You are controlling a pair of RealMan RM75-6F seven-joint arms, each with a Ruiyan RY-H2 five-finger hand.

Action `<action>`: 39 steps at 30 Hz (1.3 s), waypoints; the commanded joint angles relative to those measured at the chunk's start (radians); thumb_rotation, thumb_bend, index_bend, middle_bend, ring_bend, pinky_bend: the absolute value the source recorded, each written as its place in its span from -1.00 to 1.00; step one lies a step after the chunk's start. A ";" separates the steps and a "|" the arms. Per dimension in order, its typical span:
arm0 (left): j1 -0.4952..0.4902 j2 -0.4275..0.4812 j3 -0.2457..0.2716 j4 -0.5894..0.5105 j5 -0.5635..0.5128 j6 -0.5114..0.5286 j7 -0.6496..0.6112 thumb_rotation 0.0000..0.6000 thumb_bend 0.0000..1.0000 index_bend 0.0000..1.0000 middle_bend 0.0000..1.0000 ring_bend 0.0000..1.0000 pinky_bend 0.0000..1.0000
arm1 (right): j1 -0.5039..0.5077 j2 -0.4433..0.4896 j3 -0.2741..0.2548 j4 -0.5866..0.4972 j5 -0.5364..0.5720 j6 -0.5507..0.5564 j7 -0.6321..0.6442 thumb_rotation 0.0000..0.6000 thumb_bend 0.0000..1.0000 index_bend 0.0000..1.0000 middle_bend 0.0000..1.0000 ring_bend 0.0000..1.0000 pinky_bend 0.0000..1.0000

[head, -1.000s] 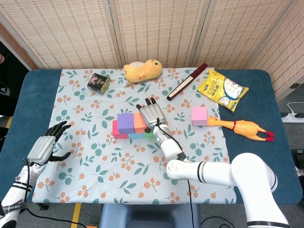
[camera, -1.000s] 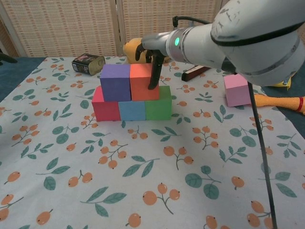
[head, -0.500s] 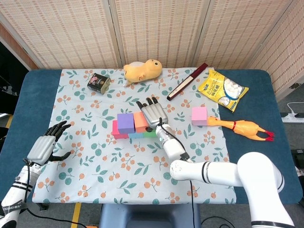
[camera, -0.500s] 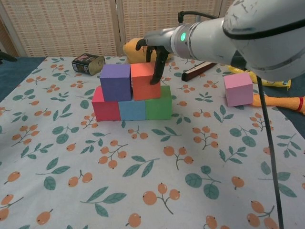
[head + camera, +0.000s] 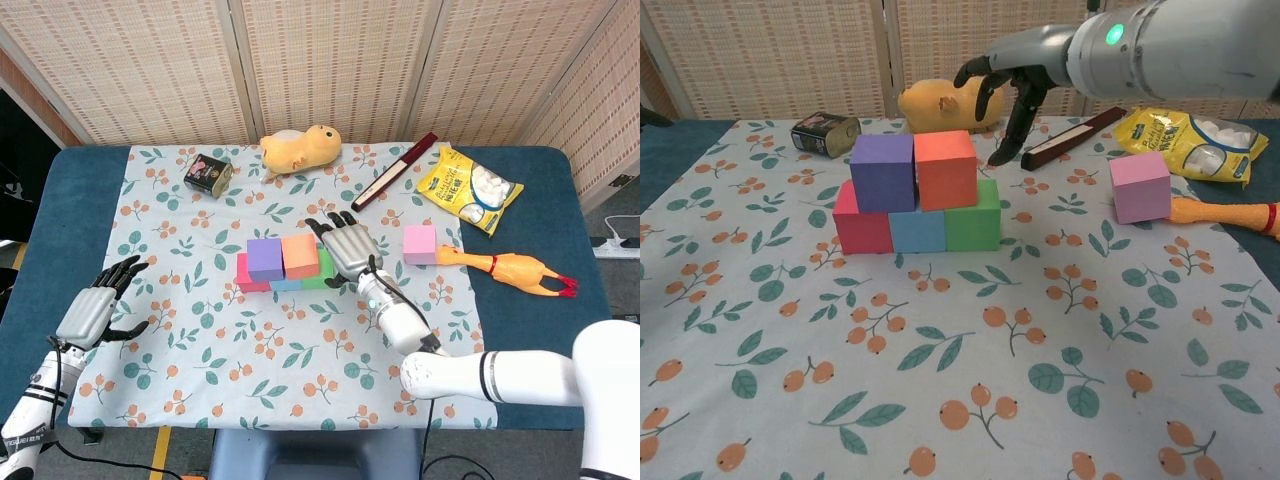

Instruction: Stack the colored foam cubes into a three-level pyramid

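Note:
A bottom row of red cube (image 5: 860, 226), blue cube (image 5: 917, 230) and green cube (image 5: 974, 220) stands on the floral cloth. On it sit a purple cube (image 5: 883, 171) and an orange cube (image 5: 945, 168), also seen as purple cube (image 5: 264, 259) and orange cube (image 5: 300, 255). A pink cube (image 5: 1139, 186) (image 5: 419, 243) lies alone to the right. My right hand (image 5: 1008, 75) (image 5: 350, 246) hovers open just right of the stack, holding nothing. My left hand (image 5: 96, 308) hovers open near the left table edge.
A yellow plush toy (image 5: 300, 147), a small tin (image 5: 207, 171), a dark red stick (image 5: 394, 171), a snack bag (image 5: 469, 187) and a rubber chicken (image 5: 515, 269) lie around the back and right of the cloth.
My right hand has let go of the orange cube and drawn away to the right and up. The left hand has not moved.

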 commanded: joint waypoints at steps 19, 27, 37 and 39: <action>-0.008 0.005 -0.002 -0.017 -0.013 -0.021 0.013 1.00 -0.48 -0.82 -1.00 -1.00 -0.79 | -0.144 0.000 -0.047 0.049 -0.224 -0.120 0.289 1.00 -0.78 -1.00 -0.59 -1.00 -1.00; -0.011 0.004 -0.003 -0.015 -0.015 -0.026 0.015 1.00 -0.48 -0.82 -1.00 -1.00 -0.79 | -0.145 -0.045 -0.049 0.096 -0.263 -0.135 0.323 1.00 -0.78 -1.00 -0.59 -1.00 -1.00; -0.013 -0.002 -0.003 -0.003 -0.012 -0.029 0.002 1.00 -0.48 -0.82 -1.00 -1.00 -0.79 | -0.142 -0.065 -0.052 0.113 -0.280 -0.135 0.331 1.00 -0.78 -1.00 -0.59 -1.00 -1.00; -0.013 -0.003 -0.003 0.000 -0.010 -0.028 0.000 1.00 -0.48 -0.82 -1.00 -1.00 -0.79 | -0.143 -0.067 -0.053 0.112 -0.284 -0.132 0.332 1.00 -0.78 -1.00 -0.59 -1.00 -1.00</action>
